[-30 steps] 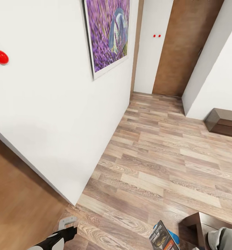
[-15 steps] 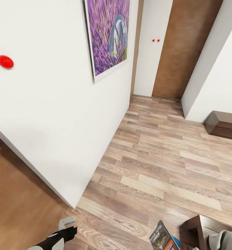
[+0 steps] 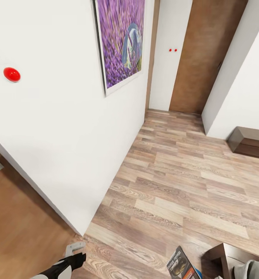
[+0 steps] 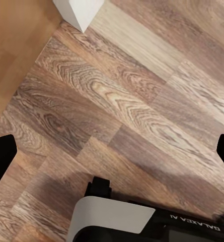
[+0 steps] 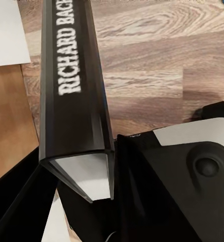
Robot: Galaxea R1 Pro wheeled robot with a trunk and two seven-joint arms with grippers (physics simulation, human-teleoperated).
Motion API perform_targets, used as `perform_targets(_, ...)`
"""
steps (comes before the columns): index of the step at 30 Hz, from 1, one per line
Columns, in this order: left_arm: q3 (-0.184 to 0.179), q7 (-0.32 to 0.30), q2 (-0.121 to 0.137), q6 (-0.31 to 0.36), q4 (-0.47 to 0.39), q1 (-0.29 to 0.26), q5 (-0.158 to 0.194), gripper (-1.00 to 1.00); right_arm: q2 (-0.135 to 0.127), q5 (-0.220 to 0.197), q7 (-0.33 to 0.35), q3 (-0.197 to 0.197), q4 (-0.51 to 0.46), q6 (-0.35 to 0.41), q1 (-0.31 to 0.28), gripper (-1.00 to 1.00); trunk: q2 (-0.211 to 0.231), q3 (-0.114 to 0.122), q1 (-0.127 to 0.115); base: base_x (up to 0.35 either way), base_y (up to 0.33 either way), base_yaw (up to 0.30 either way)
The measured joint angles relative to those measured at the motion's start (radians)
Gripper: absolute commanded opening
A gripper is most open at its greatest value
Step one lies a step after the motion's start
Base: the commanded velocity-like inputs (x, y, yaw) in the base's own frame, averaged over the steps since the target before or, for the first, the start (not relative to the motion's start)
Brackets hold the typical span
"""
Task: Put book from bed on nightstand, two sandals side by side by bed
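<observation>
The book [image 5: 76, 101] was gripped by the right gripper [image 5: 99, 174], spine outward, and was seen at the lower edge of the head view [image 3: 182, 265] above the plank floor [image 3: 176, 186]. The left gripper [image 4: 112, 151] was held spread over the floor, nothing between its fingertips [image 4: 1, 159]. A dark cabinet [image 3: 249, 141] stood by the far wall.

white-shelled left arm [image 3: 56, 270] with black jaws, grey bracket

Open wood-plank floor [image 3: 176, 182] ahead; white wall [image 3: 59, 128] close left, dark cabinet [image 3: 250, 142] far right.
</observation>
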Motion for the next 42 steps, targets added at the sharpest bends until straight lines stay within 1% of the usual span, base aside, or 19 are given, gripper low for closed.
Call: perform_targets(42, 0.0, 0.0, 0.0, 0.0, 0.0, 0.0, 0.0, 1.0, 0.003, 0.0, 0.0, 0.002, 0.0, 0.0, 0.0, -1.0, 0.0, 0.068, 0.0, 0.0, 0.0, 0.0)
